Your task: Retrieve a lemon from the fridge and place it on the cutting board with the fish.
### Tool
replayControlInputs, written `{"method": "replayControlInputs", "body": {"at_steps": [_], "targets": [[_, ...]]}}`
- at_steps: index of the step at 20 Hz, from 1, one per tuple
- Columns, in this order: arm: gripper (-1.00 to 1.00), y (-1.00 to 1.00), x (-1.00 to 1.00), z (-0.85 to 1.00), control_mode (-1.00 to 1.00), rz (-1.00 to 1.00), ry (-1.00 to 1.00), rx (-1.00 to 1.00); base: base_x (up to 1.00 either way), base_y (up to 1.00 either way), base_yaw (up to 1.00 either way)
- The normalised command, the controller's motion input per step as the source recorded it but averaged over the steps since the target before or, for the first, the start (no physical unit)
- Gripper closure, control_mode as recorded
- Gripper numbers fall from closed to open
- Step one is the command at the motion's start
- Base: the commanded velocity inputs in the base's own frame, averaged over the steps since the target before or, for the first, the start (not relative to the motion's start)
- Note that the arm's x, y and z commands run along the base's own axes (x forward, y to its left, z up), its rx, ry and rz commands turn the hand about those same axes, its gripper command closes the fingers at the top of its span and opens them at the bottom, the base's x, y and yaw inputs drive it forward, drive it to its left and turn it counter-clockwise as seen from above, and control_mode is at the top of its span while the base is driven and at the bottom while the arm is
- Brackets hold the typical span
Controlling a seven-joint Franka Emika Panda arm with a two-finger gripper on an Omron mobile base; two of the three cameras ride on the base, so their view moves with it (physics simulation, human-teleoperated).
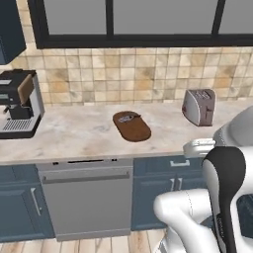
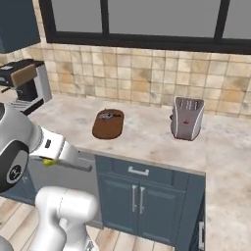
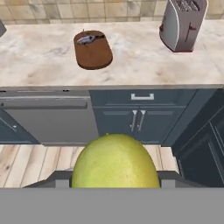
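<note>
The lemon (image 3: pixel 115 161) is yellow-green, round and smooth. It sits between the two tips of the hand (image 3: pixel 115 177), which grips it from both sides, out in front of the blue cupboards and above the wood floor. In the right base view a bit of yellow lemon (image 2: pixel 47 161) peeks out under the arm. The cutting board (image 1: pixel 132 128) is dark reddish-brown with round ends and lies flat on the bench (image 1: pixel 79 133). The small grey fish (image 1: pixel 129 117) lies on the far end of the board.

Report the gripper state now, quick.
Gripper: closed on the smooth yellow-green oval lemon, held out in front of the marble counter.
</note>
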Motion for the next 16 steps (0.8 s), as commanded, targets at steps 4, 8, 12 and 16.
{"method": "replayControlInputs", "body": {"at_steps": [4,8,12,16], "targets": [[1.0,0.0,0.0,0.0,1.0,0.0,0.0,0.0,0.57,0.0,0.0],[1.0,0.0,0.0,0.0,1.0,0.0,0.0,0.0,0.53,0.0,0.0],[1.0,0.0,0.0,0.0,1.0,0.0,0.0,0.0,0.5,0.07,0.0],[1.0,0.0,0.0,0.0,1.0,0.0,0.0,0.0,0.55,0.18,0.0]]}}
